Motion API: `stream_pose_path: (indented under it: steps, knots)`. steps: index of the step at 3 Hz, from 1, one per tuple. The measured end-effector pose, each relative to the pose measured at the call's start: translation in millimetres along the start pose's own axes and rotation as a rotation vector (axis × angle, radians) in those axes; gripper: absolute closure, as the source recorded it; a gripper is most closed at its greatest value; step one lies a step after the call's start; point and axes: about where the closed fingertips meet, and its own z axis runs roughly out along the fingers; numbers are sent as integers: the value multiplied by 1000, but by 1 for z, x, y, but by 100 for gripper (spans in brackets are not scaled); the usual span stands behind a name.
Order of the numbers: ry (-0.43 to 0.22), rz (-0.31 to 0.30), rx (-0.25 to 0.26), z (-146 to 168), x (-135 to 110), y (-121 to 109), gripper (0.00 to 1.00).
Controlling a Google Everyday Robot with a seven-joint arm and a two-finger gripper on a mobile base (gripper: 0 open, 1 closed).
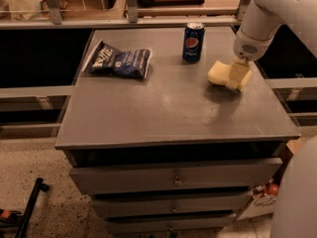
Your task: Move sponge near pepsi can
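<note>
The pale yellow sponge (pixel 219 73) is held just above the grey cabinet top (pixel 173 108) at its right side. My gripper (pixel 237 77) comes down from the white arm at the upper right and is shut on the sponge's right end. The upright dark blue pepsi can (pixel 193 42) stands at the back of the top, a short way up and to the left of the sponge, apart from it.
A dark blue crinkled chip bag (pixel 119 61) lies at the back left of the top. Drawers (pixel 173 180) run below the front edge. A cardboard box (pixel 267 195) sits on the floor at the lower right. Shelving rails cross behind the cabinet.
</note>
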Motion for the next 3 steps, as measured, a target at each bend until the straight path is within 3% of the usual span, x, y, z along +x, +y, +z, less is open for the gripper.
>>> stream_pose_path:
  steps: [2, 3]
  knots:
    - [-19, -6, 5, 4, -17, -33, 100]
    - [-62, 28, 10, -2, -24, -45, 85]
